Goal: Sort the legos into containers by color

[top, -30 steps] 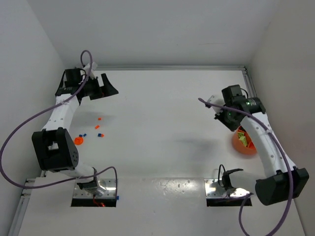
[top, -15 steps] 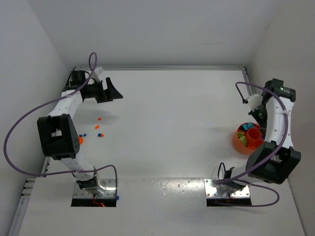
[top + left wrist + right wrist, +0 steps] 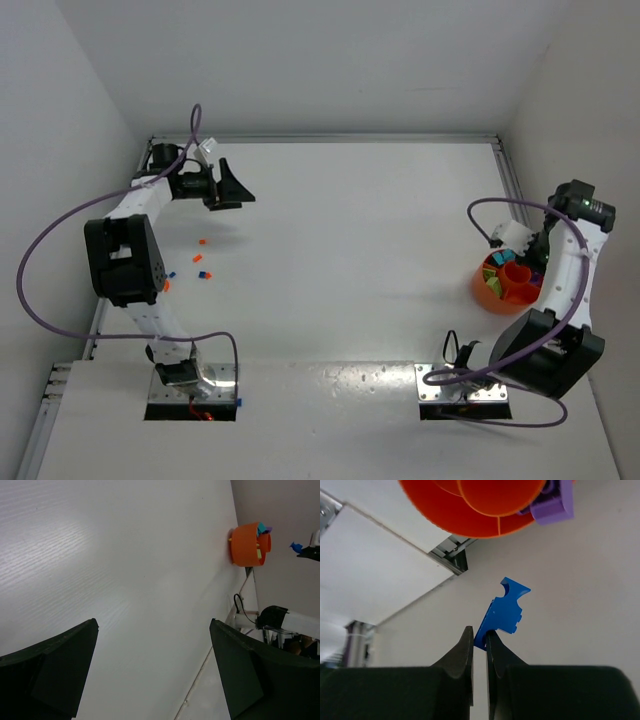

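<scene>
- The blue lego (image 3: 504, 611) is pinched by one corner between the tightly squeezed fingers of the right gripper (image 3: 479, 635), likely so it can be dropped into the orange bowl (image 3: 470, 515).
- It is held in the air close by the bowl, not yet inside.
- A purple lego (image 3: 552, 505) is already kept in the bowl.
- The left gripper (image 3: 153, 625) is spread wide and nothing is held.
- The loose legos (image 3: 200, 262) are left behind on the table (image 3: 330, 250).
- Since a second ago, the right arm has been swung out past the bowl.

Orange bowl (image 3: 490, 298) right, part-filled; loose bricks (image 3: 203, 274) left; blue brick (image 3: 504, 612) pinched.
</scene>
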